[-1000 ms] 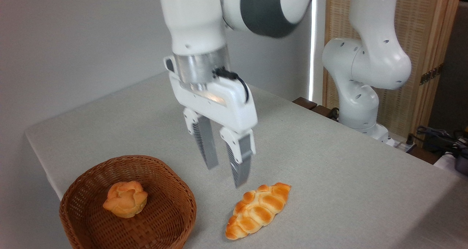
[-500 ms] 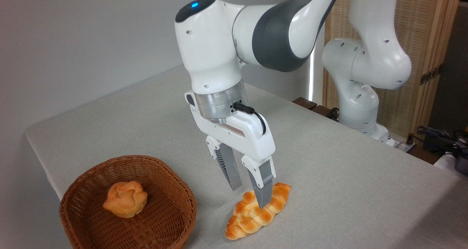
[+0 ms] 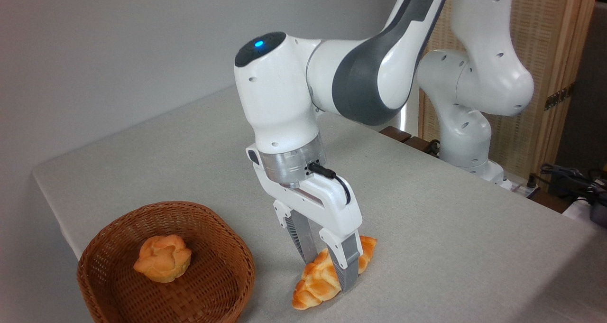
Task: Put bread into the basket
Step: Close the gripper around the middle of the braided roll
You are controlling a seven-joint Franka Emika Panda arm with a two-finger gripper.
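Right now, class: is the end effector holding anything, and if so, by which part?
No. The end effector straddles the braided bread across its middle on the table; its fingers are open, not clamped yet.

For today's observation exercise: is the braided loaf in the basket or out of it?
Out: the bread lies on the table beside the basket.

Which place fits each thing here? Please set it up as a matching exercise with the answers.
Things:
1. braided bread
2. flower-shaped bun
3. basket
4. end effector

Places:
A. inside the basket
B. on the table near its front left corner, left of the loaf
C. lowered with one finger on each side of the loaf
D. lying on the table between the fingers, outside the basket

Pairs: 1-D, 2-A, 3-B, 4-C
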